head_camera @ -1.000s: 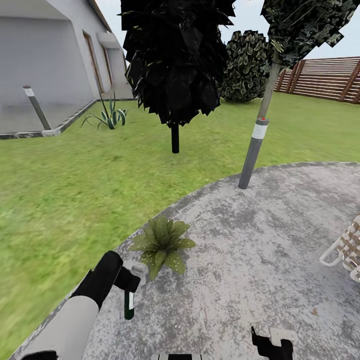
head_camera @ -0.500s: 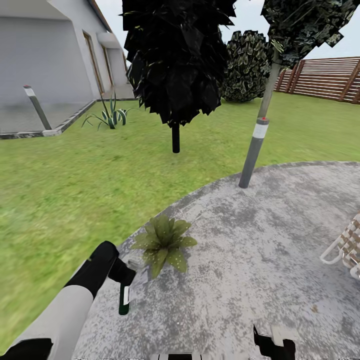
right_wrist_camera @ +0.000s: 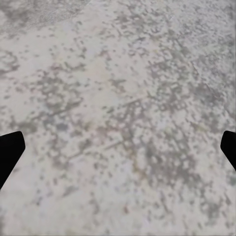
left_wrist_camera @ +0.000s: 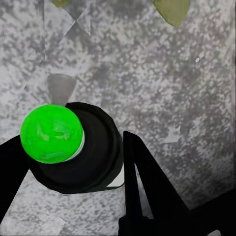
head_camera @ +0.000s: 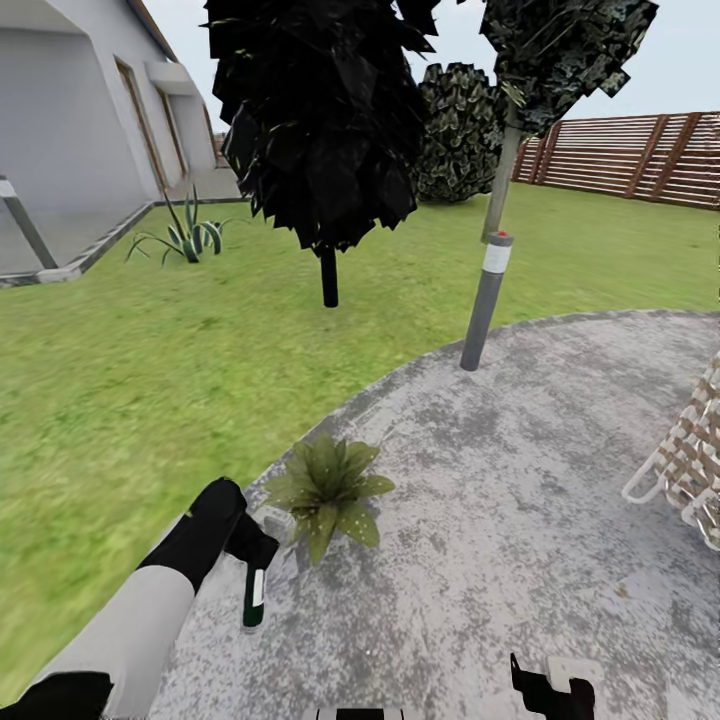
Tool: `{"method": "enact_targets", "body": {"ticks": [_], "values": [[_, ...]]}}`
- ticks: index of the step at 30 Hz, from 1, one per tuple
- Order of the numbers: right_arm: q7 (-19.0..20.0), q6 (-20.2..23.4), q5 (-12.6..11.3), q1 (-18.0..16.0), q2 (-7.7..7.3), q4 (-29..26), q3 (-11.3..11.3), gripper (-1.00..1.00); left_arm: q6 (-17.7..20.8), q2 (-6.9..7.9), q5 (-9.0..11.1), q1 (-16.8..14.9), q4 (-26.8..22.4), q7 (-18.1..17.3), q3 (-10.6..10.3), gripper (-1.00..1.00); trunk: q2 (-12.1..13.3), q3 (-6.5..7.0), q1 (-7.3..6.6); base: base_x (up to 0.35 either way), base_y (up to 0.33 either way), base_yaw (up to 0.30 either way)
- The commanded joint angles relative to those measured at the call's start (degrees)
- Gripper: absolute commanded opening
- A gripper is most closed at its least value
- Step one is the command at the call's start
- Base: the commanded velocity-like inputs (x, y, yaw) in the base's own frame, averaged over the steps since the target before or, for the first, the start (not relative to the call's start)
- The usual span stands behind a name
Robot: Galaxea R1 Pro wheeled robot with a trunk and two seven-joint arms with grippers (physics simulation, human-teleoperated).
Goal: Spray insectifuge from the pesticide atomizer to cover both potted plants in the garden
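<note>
Left end effector [head_camera: 250, 560] w/ slim dark-green-and-black atomizer bottle [head_camera: 254, 598] clamped, beside low speckled-leaf potted plant [head_camera: 325, 487] on round grey stone patio [head_camera: 520, 500].

Bottle hangs below the left end effector, long axis approx. vertical, white band showing; in the left wrist view its bright green cap [left_wrist_camera: 51, 132] sits between the black fingers [left_wrist_camera: 147, 187], closed on the dark body. Plant lies just ahead and to the right of the bottle, near but not touching; a leaf tip [left_wrist_camera: 172, 9] shows in the wrist view. Left arm is clearly the nearer one. Right end effector [head_camera: 550, 690] sits low, well apart from the plant, fingers spread wide over bare stone, holding nothing. Prob. next: swing the nozzle toward the rosette; which way the nozzle faces, can't tell.
</note>
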Motion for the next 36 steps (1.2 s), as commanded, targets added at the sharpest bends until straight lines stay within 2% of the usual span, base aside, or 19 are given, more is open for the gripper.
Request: {"method": "enact_targets", "body": {"ticks": [1, 3, 6, 7, 10, 12, 22, 31, 36], "values": [[-0.31, -0.09, -0.21, -0.02, 0.00, 0.00, 0.50, 1.00, 0.19, -0.11, -0.70, -0.24, -0.16, -1.17, 0.07, -1.00, -0.02, -0.05, -0.01, 0.021, 0.016, -0.024], [-0.31, -0.09, -0.21, -0.02, 0.00, 0.00, 0.49, 1.00, 0.21, -0.38, -0.78, -2.86, -0.52, -4.94, 0.03, -1.00, -0.02, -0.05, -0.01, 0.006, 0.005, -0.008], [-0.31, -0.17, -0.21, -0.02, -0.08, 0.00, 0.48, 1.00, 0.30, -0.43, -0.86, -5.83, -0.12, -7.65, -0.18, -1.00, -0.02, -0.05, -0.01, 0.001, 0.001, -0.001], [-0.31, -0.17, -0.21, -0.02, -0.09, 0.00, 0.49, 1.00, 0.30, -0.34, -0.86, -5.80, 0.00, -7.74, -1.40, -1.00, -0.02, -0.05, -0.01, 0.000, 0.000, 0.000], [-0.31, -0.17, -0.21, -0.02, -0.11, 0.00, 0.43, 1.00, 0.37, -0.21, -0.72, -5.31, 0.10, -7.88, -7.67, -1.00, -0.02, -0.05, -0.01, 0.000, 0.000, 0.000], [-0.31, -0.17, -0.21, -0.02, -0.51, 0.00, 0.46, 1.00, 0.39, -0.14, -0.65, -5.22, 0.12, -7.91, -9.05, -1.00, -0.02, -0.05, -0.01, 0.000, 0.000, 0.000], [-0.31, -0.09, -0.21, -0.02, -0.79, 0.00, 0.50, 1.00, 0.39, 0.45, -0.40, -5.18, 0.07, -7.91, -9.24, -1.00, -0.02, 0.22, -0.01, -0.019, 0.016, -0.093], [-0.31, -0.09, -0.21, -0.02, -0.79, 0.00, 0.50, 1.00, 0.40, 0.62, -0.64, -5.18, 0.11, -7.91, -9.21, -1.00, -0.02, 0.65, -0.01, -0.217, 0.211, -0.160], [-0.31, -0.09, -0.21, -0.02, -0.79, 0.00, 0.50, 1.00, 0.40, 0.56, -0.80, -5.18, 0.11, -7.91, -9.55, -1.00, -0.02, 0.66, -0.01, 0.002, 0.285, -0.010]]}}
